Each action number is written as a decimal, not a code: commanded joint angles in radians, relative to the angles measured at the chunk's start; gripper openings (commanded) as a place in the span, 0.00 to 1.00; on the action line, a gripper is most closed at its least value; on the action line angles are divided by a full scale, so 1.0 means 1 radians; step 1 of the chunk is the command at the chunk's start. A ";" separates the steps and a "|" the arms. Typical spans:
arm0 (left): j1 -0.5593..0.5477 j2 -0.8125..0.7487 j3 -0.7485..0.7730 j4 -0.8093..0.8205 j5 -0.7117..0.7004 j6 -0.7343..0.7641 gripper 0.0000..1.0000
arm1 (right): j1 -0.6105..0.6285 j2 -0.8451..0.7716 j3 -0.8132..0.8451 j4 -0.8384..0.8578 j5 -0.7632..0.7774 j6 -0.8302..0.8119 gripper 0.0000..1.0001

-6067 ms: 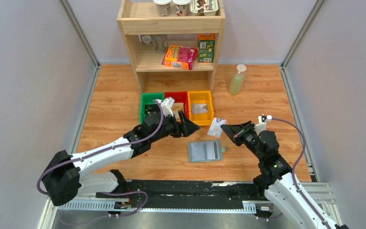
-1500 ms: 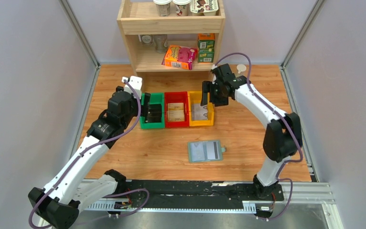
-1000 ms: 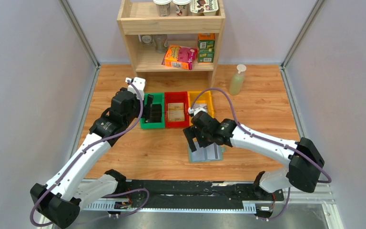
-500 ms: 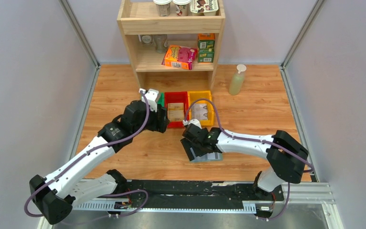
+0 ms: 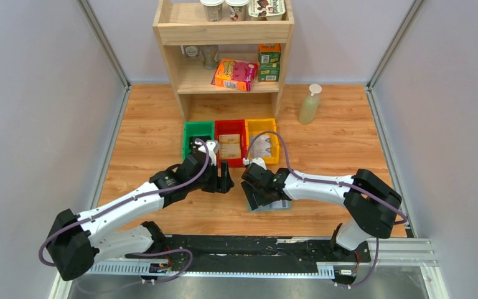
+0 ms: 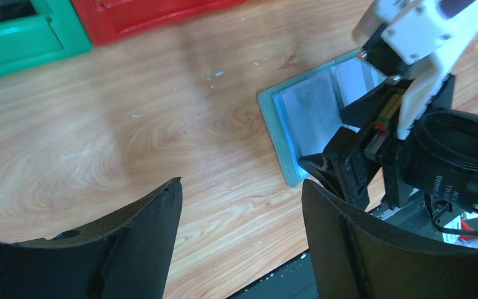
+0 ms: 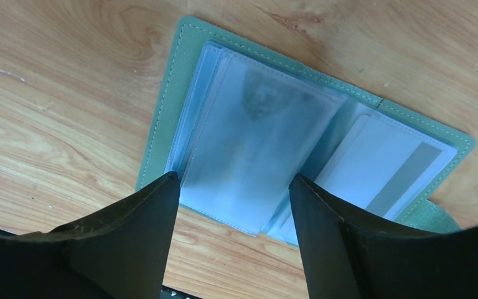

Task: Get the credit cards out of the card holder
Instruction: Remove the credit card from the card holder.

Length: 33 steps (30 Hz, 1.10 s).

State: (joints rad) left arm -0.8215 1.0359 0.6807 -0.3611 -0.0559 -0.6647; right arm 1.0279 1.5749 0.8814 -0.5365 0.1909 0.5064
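The card holder (image 7: 174, 93) lies open on the wooden table, grey-green outside with clear blue-grey sleeves inside. A pale credit card (image 7: 389, 165) with a grey stripe sits in its right pocket. Another card with a faint portrait (image 7: 258, 124) shows under the left sleeve. My right gripper (image 7: 233, 180) is open just above the holder's near edge, one finger either side of the left sleeve leaf, gripping nothing. In the top view it (image 5: 256, 194) covers most of the holder (image 5: 283, 203). My left gripper (image 5: 225, 177) is open and empty over bare wood left of the holder (image 6: 299, 112).
Green (image 5: 197, 131), red (image 5: 230, 128) and yellow (image 5: 262, 126) bins stand in a row behind the arms; the red and yellow ones hold cards. A wooden shelf (image 5: 224, 31) with boxes and cups stands at the back. A spray bottle (image 5: 309, 104) is at its right.
The right arm swung from the yellow bin down over the card holder and its jaws opened. The left arm left the green bin and came forward beside the holder.
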 commanded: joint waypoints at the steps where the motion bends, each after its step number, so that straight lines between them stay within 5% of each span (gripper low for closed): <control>1: -0.008 0.036 -0.040 0.114 0.044 -0.101 0.77 | -0.028 -0.019 -0.028 0.043 -0.014 0.018 0.69; 14: -0.034 0.187 -0.043 0.203 0.103 -0.147 0.68 | -0.077 -0.050 -0.081 0.082 -0.057 0.026 0.45; 26: -0.074 0.331 0.040 0.261 0.163 -0.159 0.54 | -0.213 -0.147 -0.217 0.240 -0.293 0.023 0.40; 33: -0.079 0.456 0.129 0.281 0.212 -0.136 0.35 | -0.319 -0.171 -0.300 0.359 -0.445 0.038 0.38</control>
State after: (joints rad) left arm -0.8906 1.4288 0.7456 -0.1303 0.1108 -0.8108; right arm 0.7433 1.4052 0.6296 -0.2531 -0.1631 0.5385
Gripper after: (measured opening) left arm 0.372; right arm 0.382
